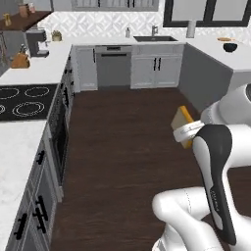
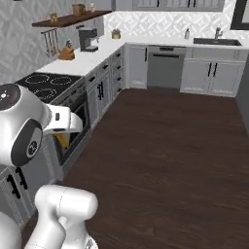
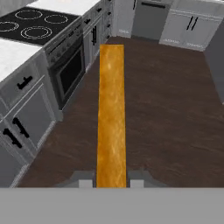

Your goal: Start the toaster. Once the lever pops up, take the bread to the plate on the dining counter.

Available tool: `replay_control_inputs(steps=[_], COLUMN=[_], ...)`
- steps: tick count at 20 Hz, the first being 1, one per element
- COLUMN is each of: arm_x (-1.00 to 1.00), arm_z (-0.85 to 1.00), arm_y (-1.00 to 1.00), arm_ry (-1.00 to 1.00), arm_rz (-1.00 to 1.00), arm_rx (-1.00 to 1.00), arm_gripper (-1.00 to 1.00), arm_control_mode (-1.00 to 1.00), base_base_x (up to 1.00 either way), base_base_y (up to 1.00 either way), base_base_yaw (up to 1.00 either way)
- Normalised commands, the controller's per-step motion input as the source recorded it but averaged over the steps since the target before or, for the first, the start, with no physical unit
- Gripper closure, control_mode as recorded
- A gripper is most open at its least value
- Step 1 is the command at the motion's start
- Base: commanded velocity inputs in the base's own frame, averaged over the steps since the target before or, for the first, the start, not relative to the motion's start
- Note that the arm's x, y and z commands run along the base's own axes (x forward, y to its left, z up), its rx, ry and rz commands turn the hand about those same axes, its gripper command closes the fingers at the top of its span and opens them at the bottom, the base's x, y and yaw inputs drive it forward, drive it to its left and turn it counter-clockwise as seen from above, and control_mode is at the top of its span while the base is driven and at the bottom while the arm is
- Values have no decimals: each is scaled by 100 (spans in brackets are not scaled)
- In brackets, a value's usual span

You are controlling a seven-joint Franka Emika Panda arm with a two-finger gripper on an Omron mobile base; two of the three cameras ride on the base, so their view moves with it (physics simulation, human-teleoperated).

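My gripper (image 3: 111, 181) is shut on the bread (image 3: 111, 113). In the hand view the slice is edge-on, a long orange-brown strip running up from between the two fingertips. The left base view shows its tan face and orange crust (image 1: 183, 119) sticking out of the white hand (image 1: 188, 133), above the dark wood floor. From the right base camera a bit of yellow bread (image 2: 62, 141) peeks out under the hand. A flat orange-tan plate (image 1: 225, 39) lies far off on the white dining counter (image 1: 213, 53) at the back right. The toaster is out of view.
A black bowl (image 1: 230, 47) sits beside the plate. The stove top (image 1: 22, 100) and oven (image 2: 73, 121) line the left side, with a dark coffee machine (image 1: 37, 41) beyond. Sink (image 1: 154, 38) and dishwasher (image 1: 113, 66) stand along the back wall. The wood floor (image 1: 127, 142) is open.
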Motion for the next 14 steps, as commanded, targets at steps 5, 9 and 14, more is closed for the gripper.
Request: replay_control_inputs(steps=[5, 9, 14], arm_x=[0, 0, 0], arm_z=[0, 0, 0], arm_y=[0, 0, 0], arm_ry=[0, 0, 0], arm_rz=[0, 0, 0], arm_rx=[0, 0, 0], arm_gripper=[100, 100, 100], arm_control_mode=[100, 100, 100], base_base_x=[87, 100, 100], base_base_y=[0, -16, -31], base_base_yaw=[-62, -46, -20])
